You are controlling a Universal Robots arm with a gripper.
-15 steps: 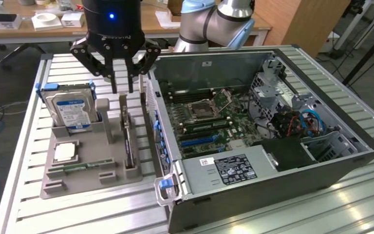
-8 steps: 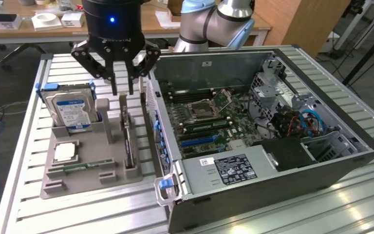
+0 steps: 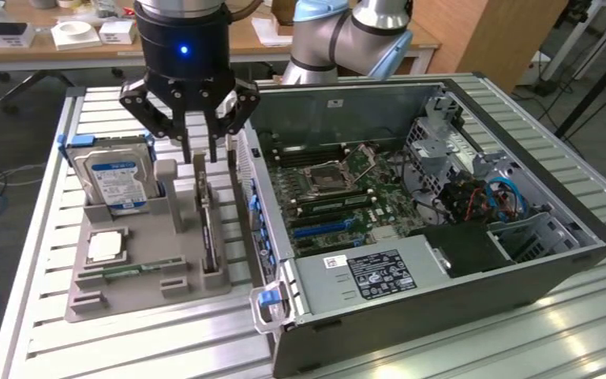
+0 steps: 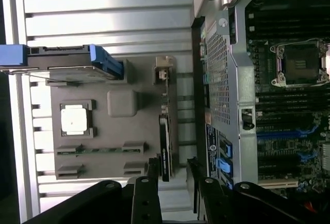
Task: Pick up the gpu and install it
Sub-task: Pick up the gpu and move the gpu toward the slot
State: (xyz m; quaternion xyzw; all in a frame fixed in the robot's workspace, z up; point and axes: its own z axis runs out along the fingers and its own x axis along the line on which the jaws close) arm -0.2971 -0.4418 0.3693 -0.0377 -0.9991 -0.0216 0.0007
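Note:
The gpu (image 3: 207, 229) is a thin dark card standing on edge in a slot of the grey holder (image 3: 140, 276), beside the open computer case. My gripper (image 3: 200, 154) hangs just above the card's far end, fingers spread to either side of it and apart from it. In the wrist view the gpu (image 4: 165, 141) runs as a narrow black blade, one end lying between my two fingertips (image 4: 153, 166); the gripper (image 4: 172, 167) is open and holds nothing.
In the same holder stand a silver hard drive with a blue label (image 3: 114, 178) and a square CPU chip (image 3: 106, 246). The case (image 3: 555, 237) lies open, showing the motherboard with blue slots (image 3: 319, 229). Its metal wall (image 3: 248, 189) is close beside the gpu.

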